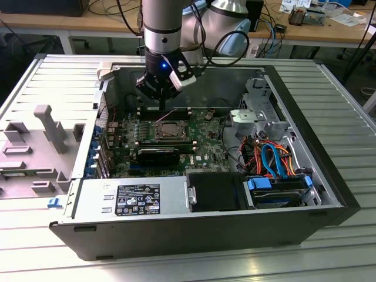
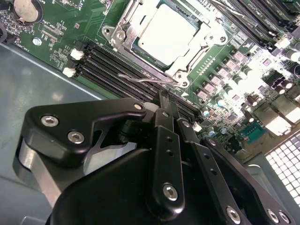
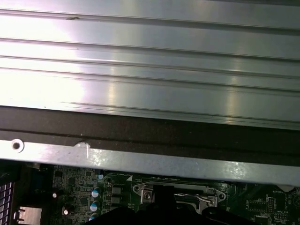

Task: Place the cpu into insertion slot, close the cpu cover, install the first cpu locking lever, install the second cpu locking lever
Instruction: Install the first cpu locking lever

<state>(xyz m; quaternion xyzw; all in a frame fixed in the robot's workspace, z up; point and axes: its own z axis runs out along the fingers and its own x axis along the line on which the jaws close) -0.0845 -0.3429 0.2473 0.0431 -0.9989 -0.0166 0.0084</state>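
The cpu point(image 2: 166, 30) lies in the insertion slot point(image 1: 170, 129) on the green motherboard, its silver top showing through the window of the cpu cover point(image 2: 199, 47), which lies flat over it. A thin wire locking lever point(image 2: 140, 78) stands raised from the socket's corner, slanting out over the black memory slots point(image 2: 110, 65). My gripper point(image 2: 164, 101) hangs just above that lever, fingers pressed together with nothing between them. In the exterior view my gripper point(image 1: 163, 106) stands over the socket's far edge. The first wrist view catches a strip of the socket point(image 3: 173, 194).
The open computer case point(image 1: 329, 176) walls in the board. A power supply point(image 1: 138, 197) lies at the near side and a drive cage with coloured cables point(image 1: 270, 158) on the exterior view's right. A grey fixture point(image 1: 50, 126) lies outside the case on the left.
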